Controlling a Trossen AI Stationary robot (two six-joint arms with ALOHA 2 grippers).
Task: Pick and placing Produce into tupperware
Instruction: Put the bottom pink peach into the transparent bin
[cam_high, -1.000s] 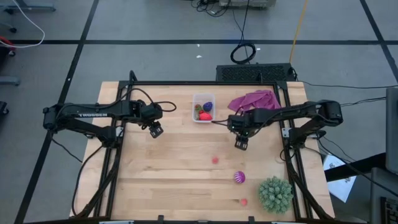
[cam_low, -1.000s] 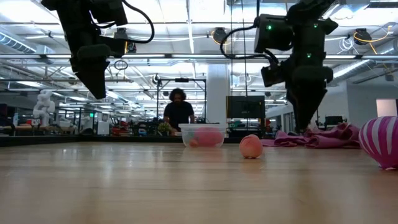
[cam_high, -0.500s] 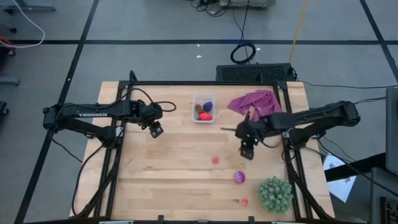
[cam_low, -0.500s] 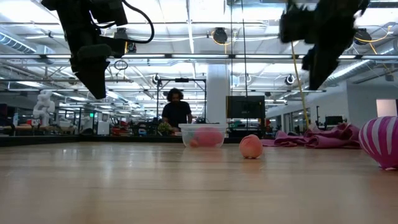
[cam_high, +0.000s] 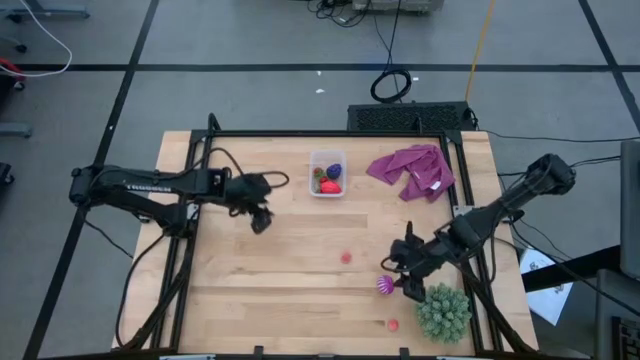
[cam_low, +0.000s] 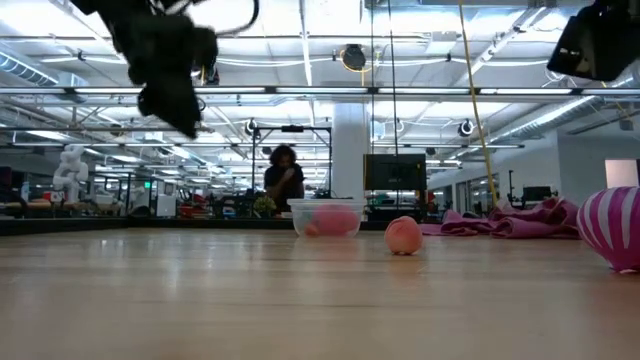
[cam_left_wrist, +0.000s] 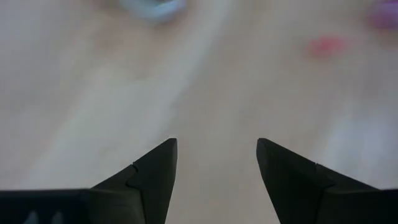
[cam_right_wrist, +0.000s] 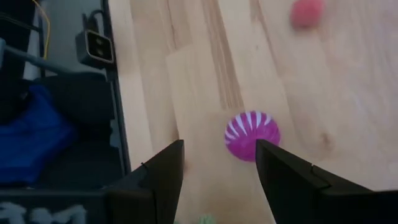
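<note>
The clear plastic rectangular tupperware (cam_high: 327, 172) sits near the far edge of the wooden surface (cam_high: 290, 270), holding red and dark produce that is hard to tell apart. The right pincer (cam_high: 402, 274) hovers near the right edge, fingers apart and empty, just beside the striped magenta ball (cam_high: 385, 286); in the low view that ball is cut off by the frame. The green spiky ball (cam_high: 442, 312) fills the near right corner. A small pink piece (cam_high: 346, 257) lies mid-surface, a small red piece (cam_high: 393, 324) near the front edge. The left pincer (cam_high: 260, 221) hangs open and empty over bare wood; its wrist view is blurred.
</note>
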